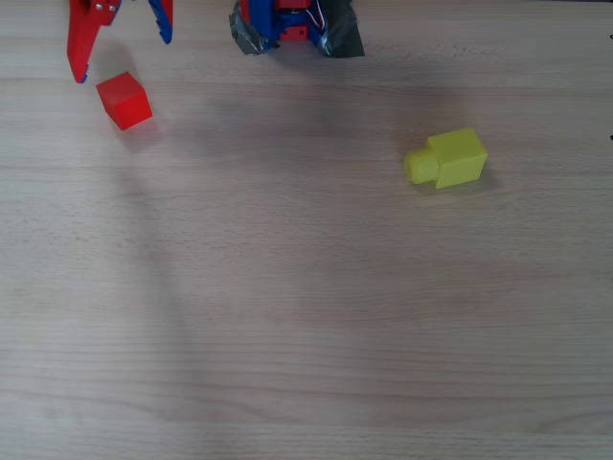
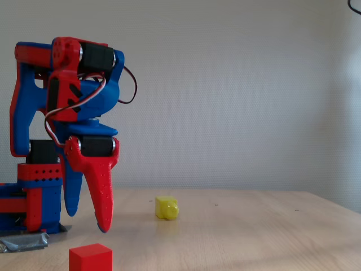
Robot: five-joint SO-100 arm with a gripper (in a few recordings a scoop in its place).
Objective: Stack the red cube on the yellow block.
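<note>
While my gripper point(image 2: 87, 223) hangs with its fingers spread and empty just above the table point(image 1: 306, 316), the red cube point(image 1: 124, 100) sits right beside the red fingertip in the overhead view, and the yellow block point(image 1: 447, 159) lies well apart to the right, stud pointing left.

Red cube point(image 1: 124, 100): small, plain, bright red, matte faces. It rests flat on the desk point(image 1: 306, 316), turned slightly askew in the overhead view, just beside the tips of the parted jaws and apart from them; in the fixed view it sits below and in front of the tips.

Yellow block point(image 1: 447, 159): bright yellow, lying on its side, round stud pointing toward the jaws' side, well apart from them.
</note>
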